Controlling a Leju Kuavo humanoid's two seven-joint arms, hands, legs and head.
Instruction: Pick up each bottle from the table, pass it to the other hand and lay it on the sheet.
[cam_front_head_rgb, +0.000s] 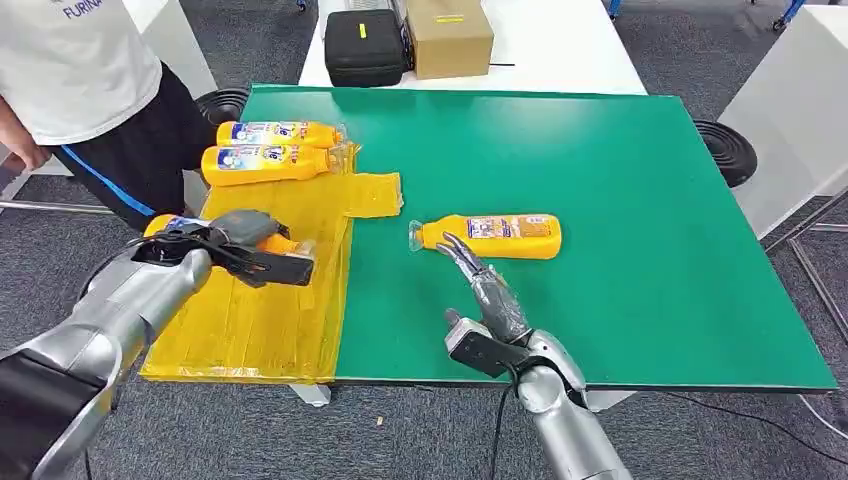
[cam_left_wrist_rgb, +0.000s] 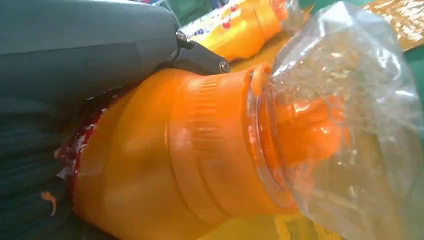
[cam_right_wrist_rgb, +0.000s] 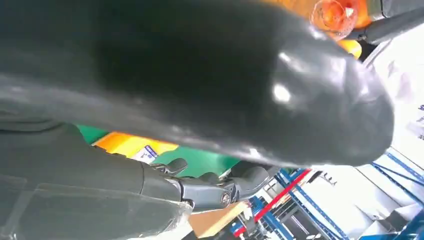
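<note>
1. Green table (cam_front_head_rgb: 620, 250): seen from above in the head view, with a yellow sheet (cam_front_head_rgb: 250, 320) laid over its left part, reaching to the near edge.
2. Two bottles on the sheet: orange, labelled, laid on their sides at the far end. The farther bottle (cam_front_head_rgb: 280, 133) and the nearer bottle (cam_front_head_rgb: 270, 163) lie just beside each other, parallel, clear caps turned to the right.
3. Held bottle (cam_left_wrist_rgb: 165, 165): orange, with a clear cap, gripped by the left hand (cam_front_head_rgb: 235, 245) above the sheet. Whether it touches the sheet cannot be told. In the left wrist view the dark fingers (cam_left_wrist_rgb: 70, 55) are seen wrapped over its body.
4. Bottle on the table (cam_front_head_rgb: 495, 236): laid on its side on the bare green surface, right of the sheet, clear cap turned to the left.
5. Right hand (cam_front_head_rgb: 490, 295): nothing is held; the fingers are extended and apart, the tips well above the bottle on the table. There is no contact.
6. Person (cam_front_head_rgb: 90, 90): stood at the table's far left corner, white shirt, dark trousers.
7. Black case (cam_front_head_rgb: 365, 45) and cardboard box (cam_front_head_rgb: 450, 35): set side by side on a white table (cam_front_head_rgb: 560, 45) beyond the green one.
</note>
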